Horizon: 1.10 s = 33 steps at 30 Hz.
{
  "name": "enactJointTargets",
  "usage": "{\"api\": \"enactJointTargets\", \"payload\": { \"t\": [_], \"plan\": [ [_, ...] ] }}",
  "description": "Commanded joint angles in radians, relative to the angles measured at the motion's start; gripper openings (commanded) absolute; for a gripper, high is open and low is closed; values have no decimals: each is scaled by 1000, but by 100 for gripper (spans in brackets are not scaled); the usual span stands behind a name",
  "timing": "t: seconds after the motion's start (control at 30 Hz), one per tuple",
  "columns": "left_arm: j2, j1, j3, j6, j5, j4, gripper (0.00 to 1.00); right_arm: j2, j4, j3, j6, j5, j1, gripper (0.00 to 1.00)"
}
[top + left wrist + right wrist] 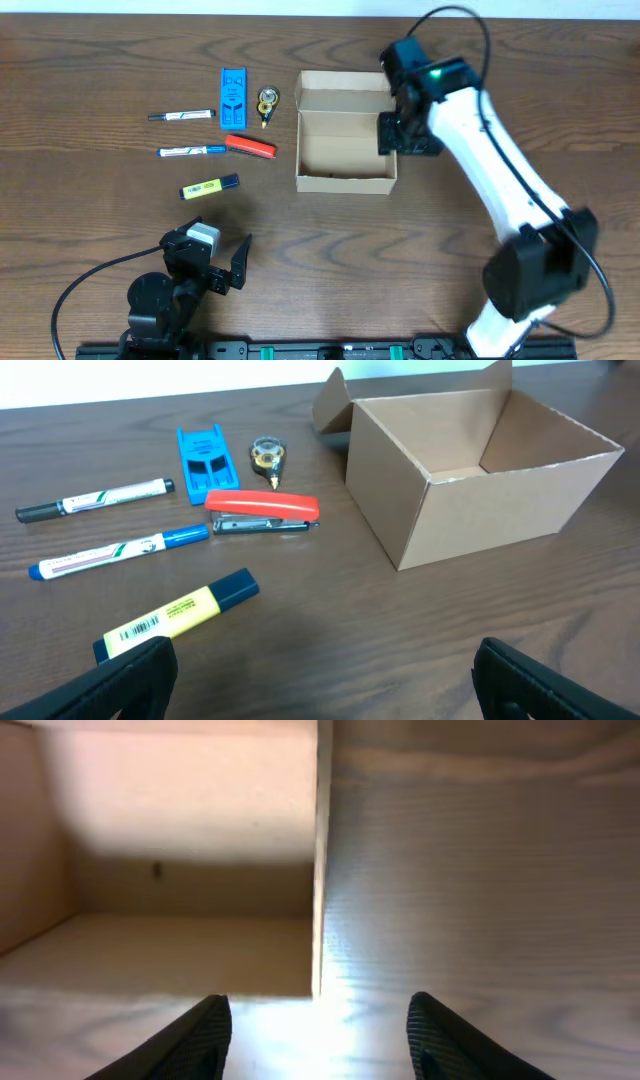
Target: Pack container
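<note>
Over at the right-hand wall of the open tan cardboard box (345, 150), mid brown wooden tabletop (100, 250), the right arm's fingers (195, 1040) hang spread above the wall's edge, far nearer than the left fingers (120, 685), spread too, well apart down front.

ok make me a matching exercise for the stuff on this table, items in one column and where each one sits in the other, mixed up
1 red stapler
2 yellow highlighter with dark cap
3 open tan cardboard box
4 black-capped white marker

A just left of the blue plastic holder in the overhead view
B one wall stands below the jaws of the right arm
C closest to the left arm
D between the blue-capped marker and the box

Pairs: 1-D, 2-C, 3-B, 4-A
</note>
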Motion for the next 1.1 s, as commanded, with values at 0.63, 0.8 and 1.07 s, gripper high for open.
{"api": "enactJointTargets", "payload": {
  "t": [0.63, 0.8, 1.07],
  "plan": [
    [-6, 6, -21, -15, 3, 0, 95, -828, -69, -344, -232, -196, -74, 71],
    [-6, 6, -21, -15, 3, 0, 95, -890, -107, -348, -219, -196, -74, 99],
    [-6, 6, -21, -7, -11, 3, 95, -903, -214, -348, -190, -203, -74, 99]
  ]
}}
